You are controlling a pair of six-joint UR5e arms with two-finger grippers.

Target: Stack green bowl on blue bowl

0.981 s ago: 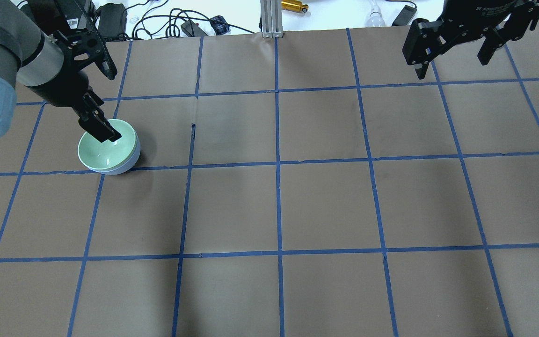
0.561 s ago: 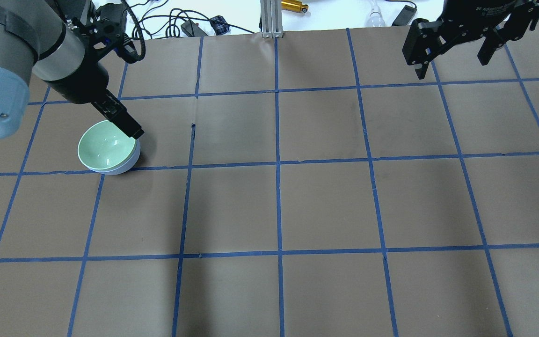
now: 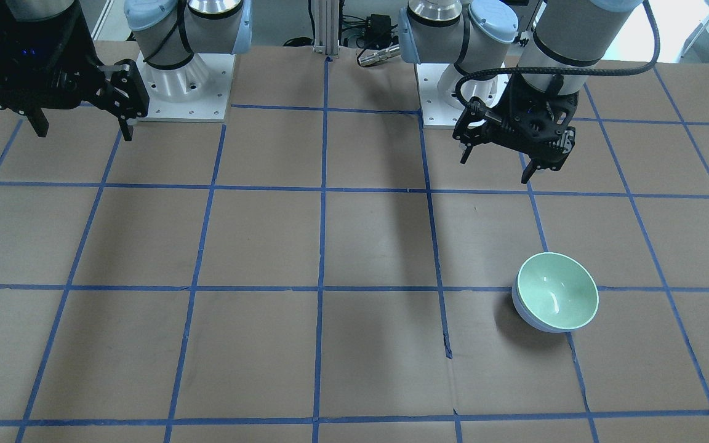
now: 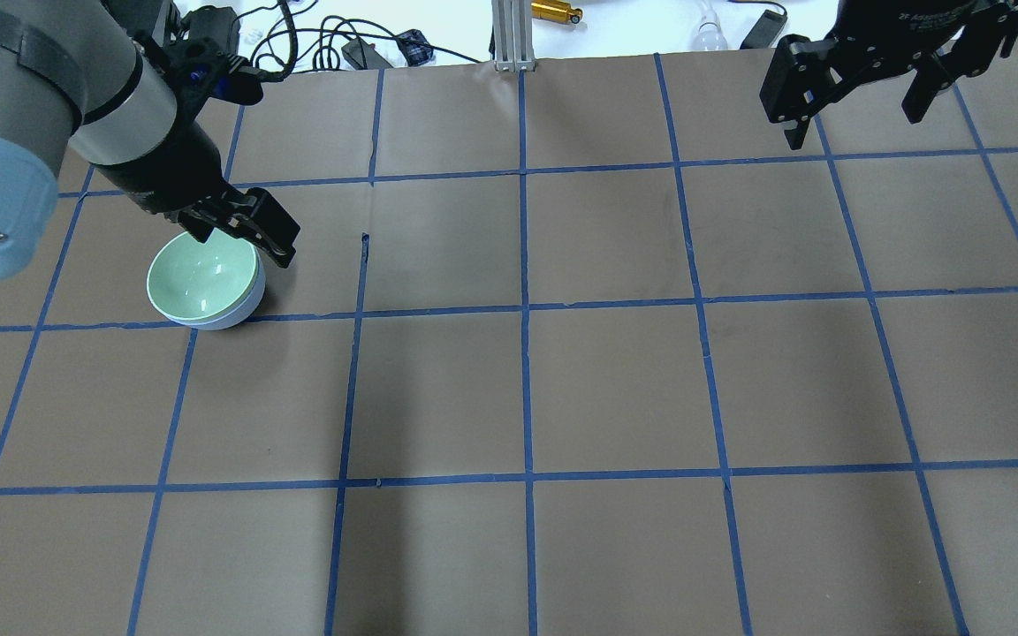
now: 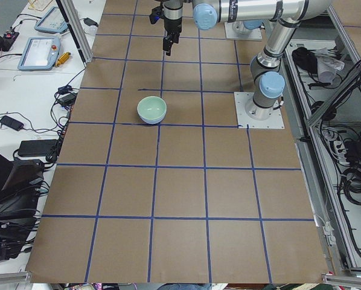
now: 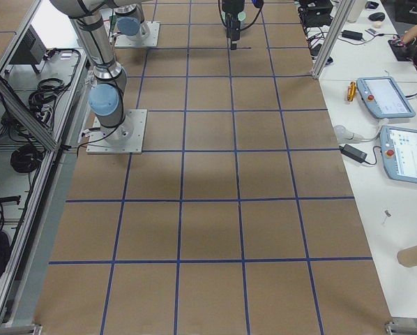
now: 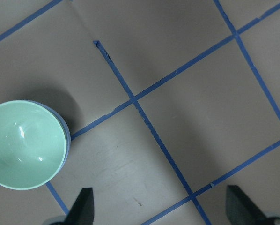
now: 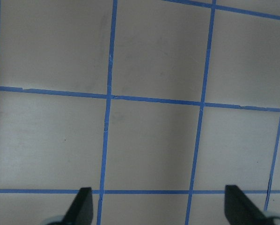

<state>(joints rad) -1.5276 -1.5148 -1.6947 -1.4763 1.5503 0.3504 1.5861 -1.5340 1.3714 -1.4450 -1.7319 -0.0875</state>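
Observation:
The green bowl sits nested upright inside the blue bowl on the left part of the table. Only the blue bowl's outer wall shows below the green rim. The stack also shows in the front-facing view, green bowl in blue bowl, and in the left wrist view. My left gripper is open and empty, raised above the stack's far right rim and touching neither bowl. My right gripper is open and empty, high over the far right of the table.
Brown paper with a blue tape grid covers the table. A small tear lies right of the bowls. An aluminium post, cables and small devices lie past the far edge. Both arm bases stand at the robot's side.
My left gripper has risen a little, moved right and away, and turned at the wrist. The nested bowls and my right arm have not moved.

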